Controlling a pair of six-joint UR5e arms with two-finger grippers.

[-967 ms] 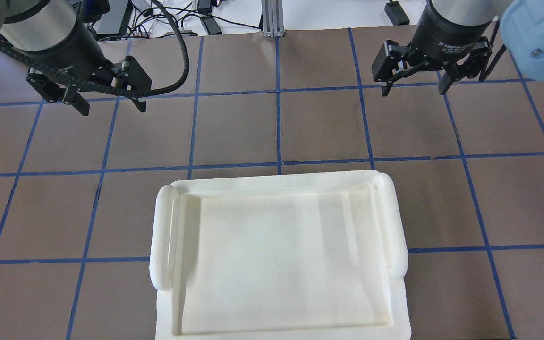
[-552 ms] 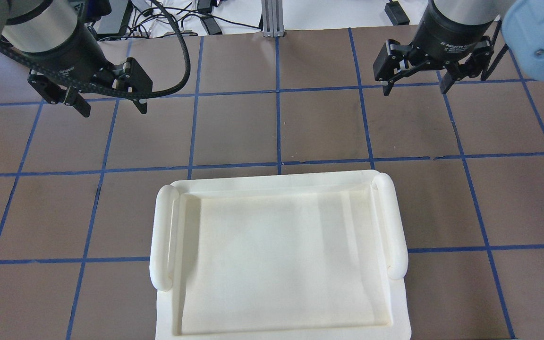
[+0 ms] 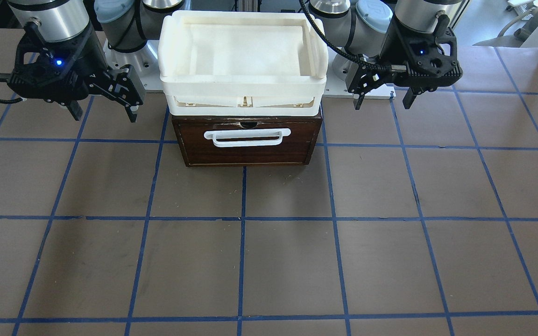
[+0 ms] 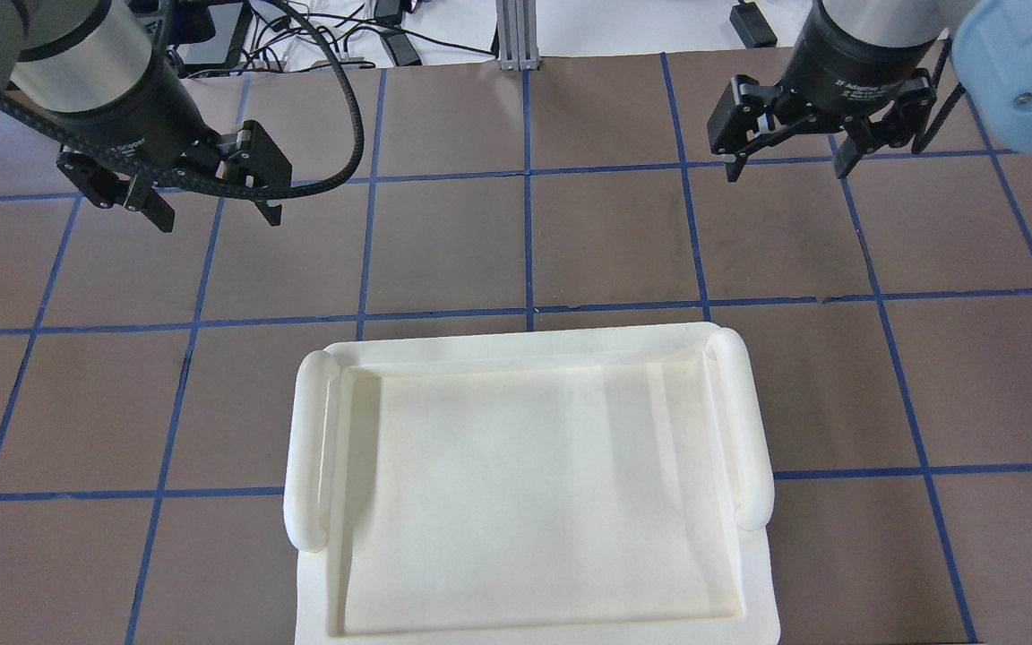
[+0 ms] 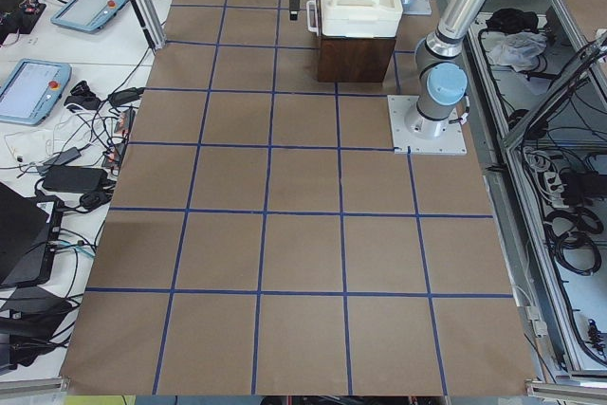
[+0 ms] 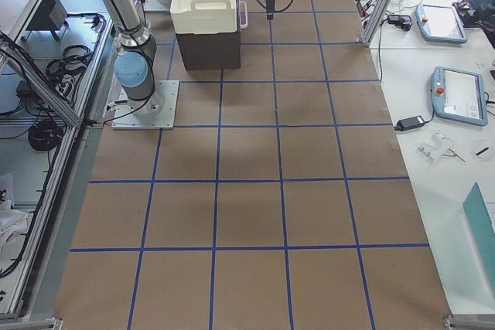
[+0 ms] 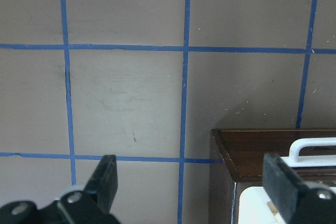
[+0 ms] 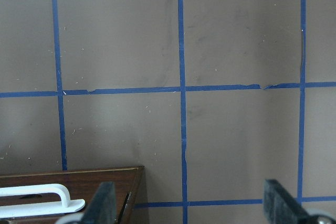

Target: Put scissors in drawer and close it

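Brown gridded table (image 3: 269, 261), drawer (image 3: 250, 154) shut at 12 o'clock in the front view with a white tray (image 3: 243, 86) on top. Left gripper (image 3: 383, 100) hangs at its 3 o'clock, right gripper (image 3: 104, 112) at 9, both spread wide.

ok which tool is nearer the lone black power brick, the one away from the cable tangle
Right. The right tool hangs just short of the black power brick; the left tool is across the table.
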